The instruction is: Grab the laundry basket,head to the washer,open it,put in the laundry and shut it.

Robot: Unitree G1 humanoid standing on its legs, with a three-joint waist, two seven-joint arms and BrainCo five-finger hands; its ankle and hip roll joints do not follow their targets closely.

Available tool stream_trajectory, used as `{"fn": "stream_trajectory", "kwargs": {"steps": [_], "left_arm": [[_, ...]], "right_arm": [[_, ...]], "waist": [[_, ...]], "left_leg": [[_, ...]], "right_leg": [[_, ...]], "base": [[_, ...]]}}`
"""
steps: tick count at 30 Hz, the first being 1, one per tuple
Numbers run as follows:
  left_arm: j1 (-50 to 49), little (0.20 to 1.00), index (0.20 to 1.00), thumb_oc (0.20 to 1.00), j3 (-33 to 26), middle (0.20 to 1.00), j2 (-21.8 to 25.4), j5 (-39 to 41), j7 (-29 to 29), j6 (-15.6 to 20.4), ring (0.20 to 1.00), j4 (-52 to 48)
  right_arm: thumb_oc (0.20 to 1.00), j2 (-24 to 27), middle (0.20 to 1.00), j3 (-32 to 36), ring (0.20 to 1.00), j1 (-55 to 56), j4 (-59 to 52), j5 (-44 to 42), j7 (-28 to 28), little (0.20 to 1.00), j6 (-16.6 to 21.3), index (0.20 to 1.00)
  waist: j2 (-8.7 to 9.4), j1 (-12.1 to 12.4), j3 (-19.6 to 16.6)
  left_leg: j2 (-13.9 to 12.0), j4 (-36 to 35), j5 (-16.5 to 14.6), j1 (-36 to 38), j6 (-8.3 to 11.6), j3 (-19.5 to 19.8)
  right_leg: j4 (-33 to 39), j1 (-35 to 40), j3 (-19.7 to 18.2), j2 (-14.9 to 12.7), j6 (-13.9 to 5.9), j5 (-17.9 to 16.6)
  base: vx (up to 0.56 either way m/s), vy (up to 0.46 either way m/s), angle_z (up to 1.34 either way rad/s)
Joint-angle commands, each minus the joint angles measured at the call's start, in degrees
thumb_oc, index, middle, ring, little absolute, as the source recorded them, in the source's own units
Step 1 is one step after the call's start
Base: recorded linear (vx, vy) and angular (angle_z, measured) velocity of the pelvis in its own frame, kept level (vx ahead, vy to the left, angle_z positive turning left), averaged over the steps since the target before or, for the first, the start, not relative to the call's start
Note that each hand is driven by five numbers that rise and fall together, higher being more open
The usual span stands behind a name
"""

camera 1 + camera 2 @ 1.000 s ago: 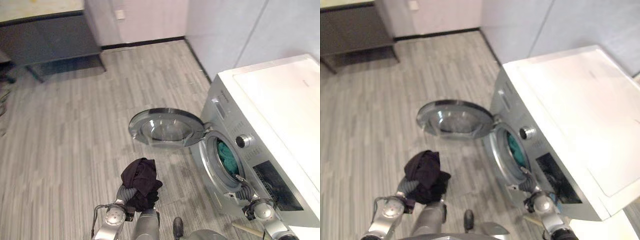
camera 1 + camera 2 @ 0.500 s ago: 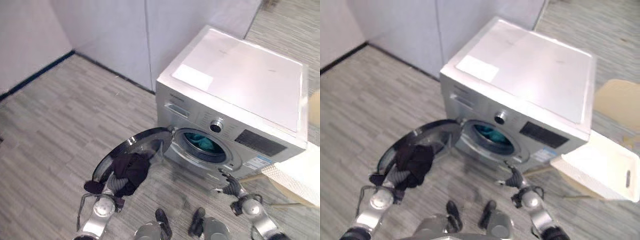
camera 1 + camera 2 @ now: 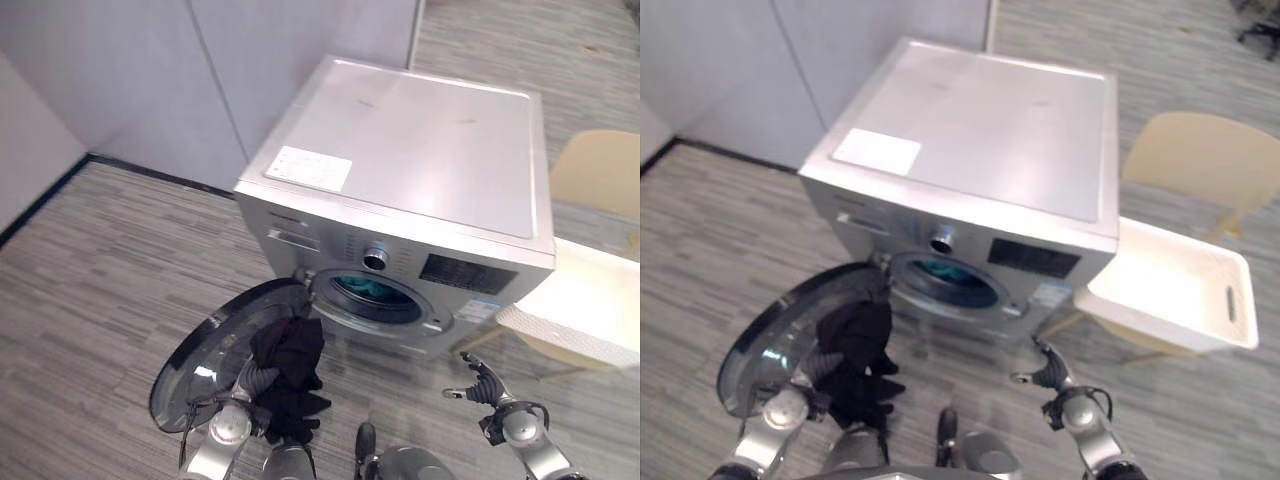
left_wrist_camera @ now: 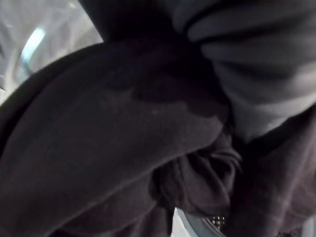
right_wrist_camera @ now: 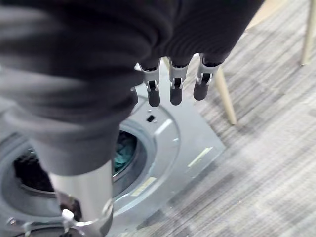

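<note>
washer [image 3: 400, 170]: our landmark. Silver front-loader, standing against the pale wall panels.
door [image 3: 225, 350]: swung fully open on the washer's left side, glass facing up. It leaves the drum mouth free for loading.
drum [image 3: 375, 293]: teal cloth [image 3: 945, 272] already lies inside, just behind the opening.
dark garment [image 3: 288, 370]: we hold it bunched in front of the washer, over the open door's inner edge and a little left of the drum mouth. It hangs below the fist in a loose clump.
left hand [image 3: 255, 380]: fingers clenched round the dark garment. In the left wrist view the cloth [image 4: 123, 138] wraps over the hand, so we judge the grip firm. We carry it high, likely so the cloth clears the door on the way in.
right hand [image 3: 478, 380]: empty, fingers [image 5: 176, 84] straight and relaxed, hovering in front of the washer's lower right corner. We judge it parked there to stay out of the loading path.
laundry basket [image 3: 1170, 290]: white, sitting on a pale wooden chair [image 3: 1200, 160] just right of the washer. No laundry visible in it from here.
step: loading. Next we need to move the dark garment right and forward into the drum.
risk: the hanging cloth may snag on the door or the drum rim.
</note>
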State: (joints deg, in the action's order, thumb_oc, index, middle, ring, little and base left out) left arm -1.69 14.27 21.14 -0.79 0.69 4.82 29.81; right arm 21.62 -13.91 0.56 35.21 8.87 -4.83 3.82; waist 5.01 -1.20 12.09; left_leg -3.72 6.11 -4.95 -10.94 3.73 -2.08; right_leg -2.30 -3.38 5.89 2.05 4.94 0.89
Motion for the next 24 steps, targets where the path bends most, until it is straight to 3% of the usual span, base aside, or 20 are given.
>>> {"fn": "stream_trajectory", "kwargs": {"steps": [1, 10, 13, 14, 15, 18, 22, 24], "left_arm": [[2.29, 0.200, 0.200, 0.200, 0.43, 0.200, 0.25, -0.20, 1.72, 3.03, 0.200, -4.14], [3.76, 0.200, 0.200, 0.200, -0.30, 0.200, 2.49, -0.23, 2.84, 3.01, 0.200, -4.93], [5.79, 0.200, 0.200, 0.200, -1.00, 0.200, 3.19, 1.18, 4.62, 3.32, 0.200, -5.16], [6.88, 0.200, 0.200, 0.200, -1.23, 0.200, 3.51, 1.83, 5.39, 3.42, 0.200, -5.37], [9.25, 0.200, 0.200, 0.200, -1.29, 0.200, 3.60, 3.32, 6.97, 3.67, 0.200, -5.48], [12.15, 0.200, 0.200, 0.200, -0.93, 0.200, 3.30, 4.76, 8.72, 4.12, 0.200, -5.21], [19.26, 0.200, 0.200, 0.200, -1.64, 0.200, 3.04, 5.20, 14.49, 4.99, 0.200, -5.37], [21.38, 0.200, 0.200, 0.200, -1.74, 0.200, 3.59, 3.91, 16.49, 5.05, 0.200, -4.91]], "right_arm": [[1.000, 2.07, 1.000, 0.39, 1.000, 0.64, -2.44, -0.42, -0.75, 1.000, 1.75, 1.000], [1.000, 0.54, 1.000, -0.84, 1.000, -1.56, -1.42, 0.02, -0.03, 1.000, 0.66, 1.000], [1.000, 0.42, 1.000, -1.51, 1.000, -3.46, -1.66, -0.32, -0.61, 1.000, 0.59, 1.000], [1.000, 0.53, 1.000, -1.80, 1.000, -4.40, -2.14, -0.48, -0.88, 1.000, 0.62, 1.000], [1.000, 0.49, 1.000, -2.37, 1.000, -6.04, -2.49, -0.94, -1.53, 1.000, 0.66, 1.000], [1.000, 0.53, 1.000, -2.31, 1.000, -6.66, -3.75, -1.79, -2.57, 1.000, 0.87, 1.000], [1.000, 1.54, 1.000, -2.57, 1.000, -8.66, -8.23, -4.22, -5.14, 1.000, 2.20, 1.000], [1.000, 1.74, 1.000, -2.44, 1.000, -9.30, -9.85, -4.90, -5.65, 1.000, 2.86, 1.000]], "waist": [[-2.50, -0.19, 1.56], [-1.37, -1.31, 3.74], [-0.77, -1.02, 5.59], [-0.51, -0.82, 6.32], [-0.21, -0.41, 7.69], [-0.34, -0.96, 8.71], [-0.65, -2.33, 11.35], [-0.83, -2.87, 11.80]], "left_leg": [[-0.85, 1.35, 4.48, -0.28, 0.68, -0.41], [-0.56, 5.27, 0.00, 1.28, -3.11, -10.01], [-1.23, 6.78, -0.92, 0.15, -3.43, -12.60], [-1.79, 7.62, -1.12, -0.72, -3.45, -13.47], [-3.05, 9.92, -1.57, -3.29, -3.45, -14.41], [-4.05, 14.68, -4.19, -6.54, -3.35, -13.32], [-6.53, 26.82, -7.45, -16.22, -4.11, -12.74], [-7.33, 29.58, -8.26, -18.55, -4.36, -12.71]], "right_leg": [[-3.04, 1.40, 1.12, -5.60, -9.47, 5.64], [-8.60, -4.83, -6.65, -7.61, -11.71, 3.99], [-11.34, -8.94, -5.10, -7.99, -12.19, 2.96], [-12.37, -10.37, -3.28, -8.54, -12.34, 2.53], [-15.18, -13.48, 1.15, -10.33, -12.44, 2.08], [-18.57, -15.81, 2.41, -10.99, -12.48, 3.76], [-26.88, -25.11, 2.06, -10.05, -9.61, 7.42], [-29.34, -27.76, 1.83, -9.81, -9.22, 8.36]], "base": [[0.10, 0.223, -0.66], [0.02, 0.184, -0.97], [-0.07, 0.036, -0.43], [-0.14, -0.093, -0.79], [-0.11, -0.093, -0.65], [0.02, -0.117, -0.18], [-0.06, -0.143, 0.01], [-0.05, -0.101, -0.03]]}}
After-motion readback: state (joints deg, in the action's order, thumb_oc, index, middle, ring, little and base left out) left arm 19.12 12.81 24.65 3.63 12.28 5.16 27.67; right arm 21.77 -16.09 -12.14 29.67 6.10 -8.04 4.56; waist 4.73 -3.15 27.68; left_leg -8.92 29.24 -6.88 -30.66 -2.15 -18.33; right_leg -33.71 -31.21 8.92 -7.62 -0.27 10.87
